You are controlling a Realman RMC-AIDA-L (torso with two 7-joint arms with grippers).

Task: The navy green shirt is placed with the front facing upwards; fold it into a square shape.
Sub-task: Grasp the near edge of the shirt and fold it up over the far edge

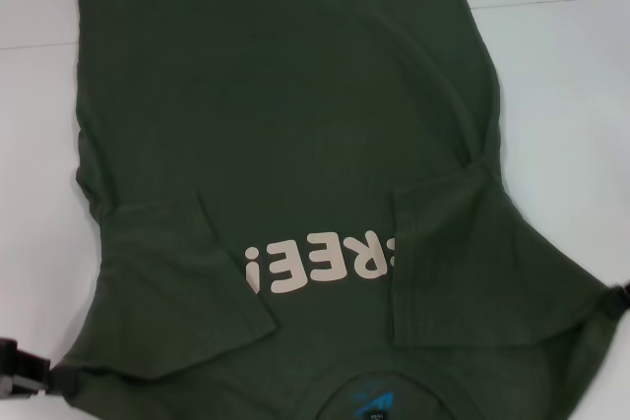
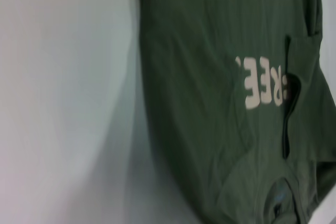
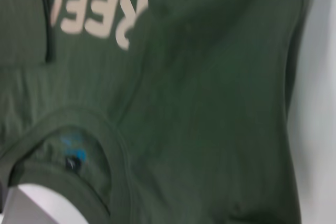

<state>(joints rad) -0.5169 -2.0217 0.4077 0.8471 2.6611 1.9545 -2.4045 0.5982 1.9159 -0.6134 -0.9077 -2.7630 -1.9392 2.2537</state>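
The navy green shirt (image 1: 295, 95) lies front up on the white table (image 1: 576, 105), collar towards me, hem at the far side. Both sleeves are folded inward over the chest and cover the ends of the cream lettering (image 1: 315, 263). The blue neck label (image 1: 369, 402) shows at the near edge. My left gripper (image 1: 22, 366) is at the shirt's near left shoulder corner, and the cloth draws to a point at it. My right gripper (image 1: 615, 300) is at the near right shoulder corner in the same way. The wrist views show the shirt (image 2: 210, 77) (image 3: 220, 108) close up, without any fingers.
Bare white table surface runs along both sides of the shirt (image 2: 63, 98) (image 3: 317, 103) and beyond its hem. A faint seam line (image 1: 551, 2) crosses the table at the back.
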